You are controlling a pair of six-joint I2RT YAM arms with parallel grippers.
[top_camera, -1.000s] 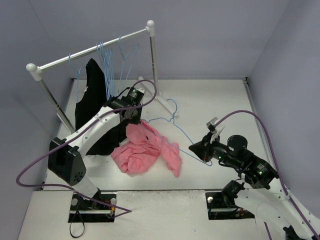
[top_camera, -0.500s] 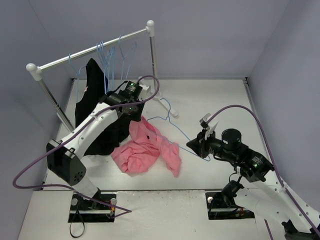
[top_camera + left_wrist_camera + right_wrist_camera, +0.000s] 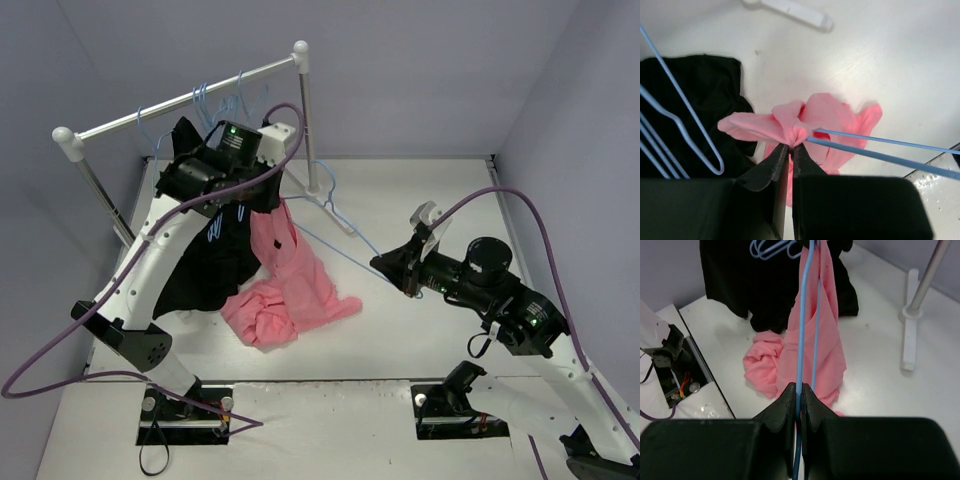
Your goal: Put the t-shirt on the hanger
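The salmon-pink t-shirt (image 3: pixel 285 285) hangs in a stretched strip from my left gripper (image 3: pixel 268 205), and its lower part is bunched on the table. In the left wrist view the left gripper (image 3: pixel 791 146) is shut on a fold of the t-shirt (image 3: pixel 820 112). My right gripper (image 3: pixel 398 272) is shut on a wire of the light-blue hanger (image 3: pixel 350 256), which reaches from it toward the t-shirt. In the right wrist view the right gripper (image 3: pixel 800 390) pinches the hanger (image 3: pixel 806 315), whose far end lies against the raised t-shirt (image 3: pixel 825 350). The hanger's two wires (image 3: pixel 880 150) also cross the left wrist view.
A white clothes rack (image 3: pixel 190 98) stands at the back left with several more blue hangers (image 3: pixel 215 110) and a black garment (image 3: pixel 190 250) on it. Its foot (image 3: pixel 320 205) lies on the table near the hanger. The rack pole (image 3: pixel 932 265) is at the right of the right wrist view.
My left arm has risen toward the rack, pulling the t-shirt up into a hanging strip. My right gripper has lifted the hanger off the table, pointing it at the raised cloth.
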